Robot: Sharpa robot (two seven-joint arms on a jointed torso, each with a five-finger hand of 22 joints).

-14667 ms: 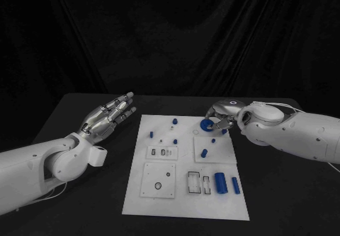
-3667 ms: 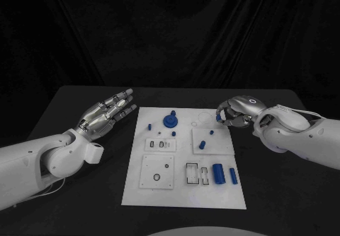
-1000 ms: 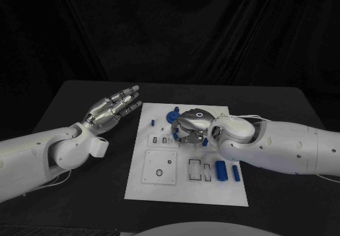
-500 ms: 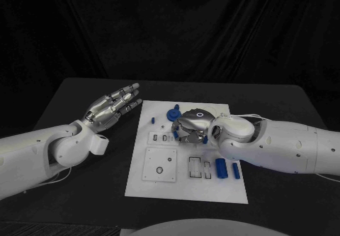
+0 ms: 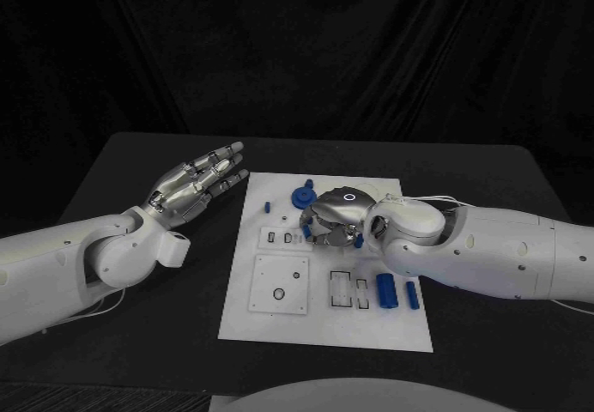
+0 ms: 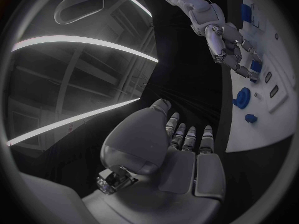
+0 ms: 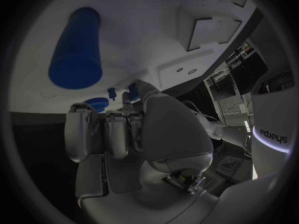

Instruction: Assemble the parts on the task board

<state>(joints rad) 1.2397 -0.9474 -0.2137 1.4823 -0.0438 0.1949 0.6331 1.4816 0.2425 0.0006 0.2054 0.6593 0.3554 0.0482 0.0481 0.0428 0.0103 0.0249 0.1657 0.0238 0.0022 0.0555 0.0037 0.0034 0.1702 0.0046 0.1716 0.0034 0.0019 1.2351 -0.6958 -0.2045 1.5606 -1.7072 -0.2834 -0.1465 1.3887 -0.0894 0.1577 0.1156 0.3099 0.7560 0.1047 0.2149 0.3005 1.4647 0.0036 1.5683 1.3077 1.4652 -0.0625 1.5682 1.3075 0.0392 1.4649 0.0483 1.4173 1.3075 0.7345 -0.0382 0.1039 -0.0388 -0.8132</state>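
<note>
Head view, two wrist views. Your right hand (image 5: 332,220) sits over the middle of the white task board (image 5: 324,330), fingers curled downward above the board's centre; whether they pinch a part you cannot tell, since the fingertips are hidden under the hand. A small blue peg (image 5: 360,242) shows just at the hand's 4 o'clock edge, touching or nearly touching the fingers. In the left wrist view the same hand (image 6: 230,50) hangs fingers-down over the board with a blue piece (image 6: 256,65) at its fingertips.

Your left hand (image 5: 196,184) hovers off the board at its 10 o'clock side, palm inward, fingers straight and slightly apart, holding nothing; its wrist view shows the fingers (image 6: 189,137) extended side by side.

Parts on the board: a blue round gear-like piece (image 5: 301,199) at the hand's 11 o'clock, with a small blue peg (image 5: 308,183) beyond it at 12 o'clock; another blue peg (image 5: 268,207) near the board's left edge; a large blue cylinder (image 5: 386,292) and a slimmer blue cylinder (image 5: 412,295) lying side by side at the board's 4 o'clock. In the right wrist view a large blue cylinder (image 7: 77,49) lies on the white surface beyond the curled fingers (image 7: 116,132).
</note>
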